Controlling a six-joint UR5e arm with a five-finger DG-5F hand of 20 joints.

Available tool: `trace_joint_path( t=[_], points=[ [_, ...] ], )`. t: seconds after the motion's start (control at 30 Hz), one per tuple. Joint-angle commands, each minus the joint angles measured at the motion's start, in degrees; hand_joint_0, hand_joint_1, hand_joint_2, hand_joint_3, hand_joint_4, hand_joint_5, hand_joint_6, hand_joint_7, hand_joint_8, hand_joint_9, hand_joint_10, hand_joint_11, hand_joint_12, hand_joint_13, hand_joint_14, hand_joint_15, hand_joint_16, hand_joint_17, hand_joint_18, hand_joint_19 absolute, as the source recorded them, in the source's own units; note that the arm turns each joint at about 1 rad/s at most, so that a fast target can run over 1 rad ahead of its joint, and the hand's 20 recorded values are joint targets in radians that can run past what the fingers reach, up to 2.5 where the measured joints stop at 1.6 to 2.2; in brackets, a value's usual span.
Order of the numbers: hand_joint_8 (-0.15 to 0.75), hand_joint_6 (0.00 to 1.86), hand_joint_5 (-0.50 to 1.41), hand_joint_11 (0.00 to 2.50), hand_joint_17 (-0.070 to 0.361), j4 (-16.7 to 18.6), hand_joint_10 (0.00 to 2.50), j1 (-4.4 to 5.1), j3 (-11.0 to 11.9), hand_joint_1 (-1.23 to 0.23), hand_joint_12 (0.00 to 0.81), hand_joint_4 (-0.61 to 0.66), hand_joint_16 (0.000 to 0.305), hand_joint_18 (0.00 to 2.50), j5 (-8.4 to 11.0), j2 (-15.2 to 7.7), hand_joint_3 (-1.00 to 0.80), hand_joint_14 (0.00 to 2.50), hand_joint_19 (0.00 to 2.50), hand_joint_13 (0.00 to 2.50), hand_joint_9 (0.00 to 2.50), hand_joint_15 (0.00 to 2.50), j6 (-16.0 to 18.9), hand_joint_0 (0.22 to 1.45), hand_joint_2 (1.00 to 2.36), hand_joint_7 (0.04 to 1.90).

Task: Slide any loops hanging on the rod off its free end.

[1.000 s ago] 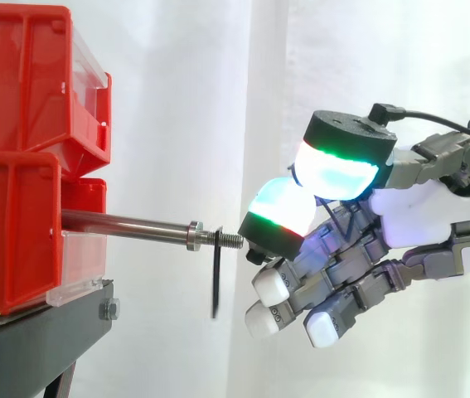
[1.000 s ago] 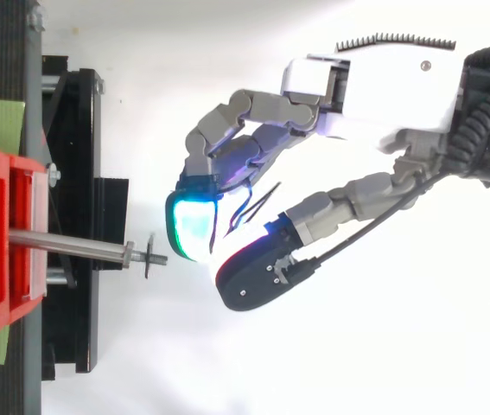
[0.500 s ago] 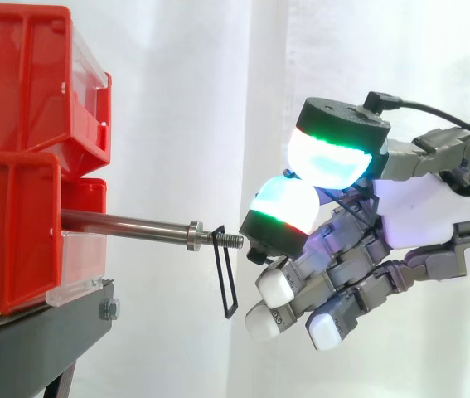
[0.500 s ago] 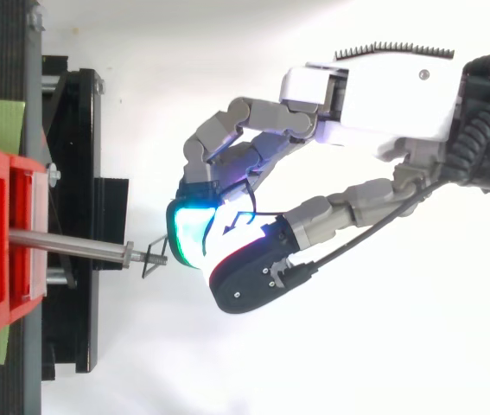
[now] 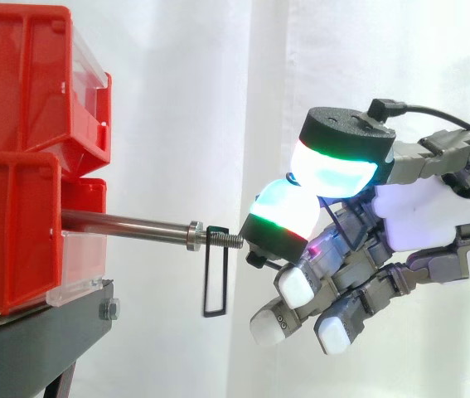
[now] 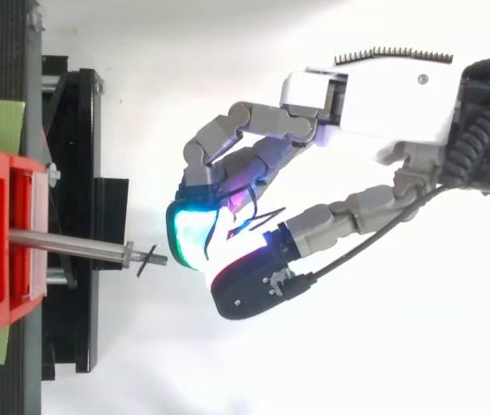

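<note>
A: Loop status?
B: One black wire loop [image 5: 205,275] on the rod [image 5: 127,222]. It hangs straight down from the threaded free end, just outboard of the collar [image 5: 193,235]. From above it sits a bit skewed across the thread [image 6: 144,260]. Not off yet.
A: Rod?
B: It sticks out level from the lower red bin [image 5: 11,240] on the black stand [image 5: 44,336], free end pointing at the hand.
A: Hand?
B: The hand [image 5: 433,211] sits just beyond the rod tip, clear of the loop. Fingers are curled in, the glowing pads [image 5: 280,211] are close together, and there's another black wire loop between them. The nearest pad is right by the tip; it looks like no contact, but the gap is tight.
A: Which step?
B: My read: the pull-off. The loop is on the last bit of thread, so there's not far to go.
A: Next move?
B: Get a pad behind the loop on the collar side, then draw along the rod axis, away from the bin. The thread could snag the thin wire, so ease it up a touch. Being skewed, it may bind if pushed from one side. Once clear it drops unless pinched.
</note>
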Motion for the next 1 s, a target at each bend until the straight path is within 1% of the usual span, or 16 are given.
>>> trace_joint_path(
  t=[0.0,0.17,0.23,0.3,0.33,0.47,0.7,0.77,0.83,0.9,0.97],
  points=[
    [0.274,0.91,-0.12,0.36,0.106,-0.04,0.01,0.0,0.03,-0.84,0.351,-0.12,0.047,0.76,0.0,-0.03,-0.15,0.01,0.37,0.6,0.97,0.14,0.0,0.65,1.01,1.08],
    [0.254,0.91,-0.13,0.4,0.097,-0.04,0.01,0.09,-0.05,-0.83,0.328,-0.09,0.043,0.75,0.18,-0.03,-0.23,0.01,0.39,0.6,0.97,0.16,0.0,0.67,1.01,1.06],
    [0.251,0.91,-0.13,0.39,0.097,-0.04,0.01,0.17,0.03,-0.8,0.324,-0.06,0.043,0.74,0.18,-0.03,-0.25,0.01,0.4,0.6,0.97,0.16,0.0,0.65,1.01,1.05],
    [0.246,0.9,-0.13,0.38,0.097,-0.04,0.01,0.26,-0.05,-0.75,0.325,0.01,0.043,0.74,0.35,0.06,-0.28,0.01,0.42,0.59,0.97,0.17,0.0,0.62,1.01,1.07],
    [0.252,0.9,-0.13,0.36,0.098,-0.12,0.01,0.35,0.03,-0.74,0.328,0.02,0.044,0.73,0.35,0.06,-0.3,0.01,0.42,0.59,0.97,0.17,0.0,0.62,1.01,1.08],
    [0.256,0.9,-0.13,0.36,0.1,-0.21,0.01,0.44,0.03,-0.68,0.332,0.02,0.044,0.7,0.35,-0.03,-0.31,0.01,0.44,0.57,0.97,0.16,0.0,0.6,1.01,1.09],
    [0.253,0.89,-0.12,0.3,0.106,-0.21,0.01,0.44,-0.05,-0.65,0.343,-0.02,0.047,0.69,0.26,-0.03,-0.28,0.01,0.43,0.56,0.96,0.15,0.0,0.59,1.01,1.07],
    [0.265,0.89,-0.12,0.29,0.113,-0.21,0.01,0.44,-0.05,-0.67,0.359,-0.02,0.05,0.72,0.26,0.06,-0.24,0.0,0.41,0.58,0.97,0.14,0.0,0.6,1.01,1.05],
    [0.276,0.89,-0.11,0.29,0.117,-0.21,0.01,0.44,0.03,-0.77,0.369,-0.03,0.052,0.77,0.26,0.06,-0.16,0.0,0.37,0.6,0.98,0.13,0.0,0.62,1.01,1.07],
    [0.275,0.89,-0.11,0.31,0.114,-0.21,0.01,0.44,-0.05,-0.82,0.366,-0.09,0.051,0.78,0.26,0.06,-0.12,0.01,0.37,0.61,0.99,0.13,0.0,0.63,1.01,1.12],
    [0.264,0.91,-0.12,0.32,0.109,-0.21,0.01,0.44,0.03,-0.83,0.355,-0.14,0.048,0.78,0.26,-0.03,-0.12,0.0,0.38,0.61,0.99,0.13,0.0,0.65,1.01,1.09]
  ],
)
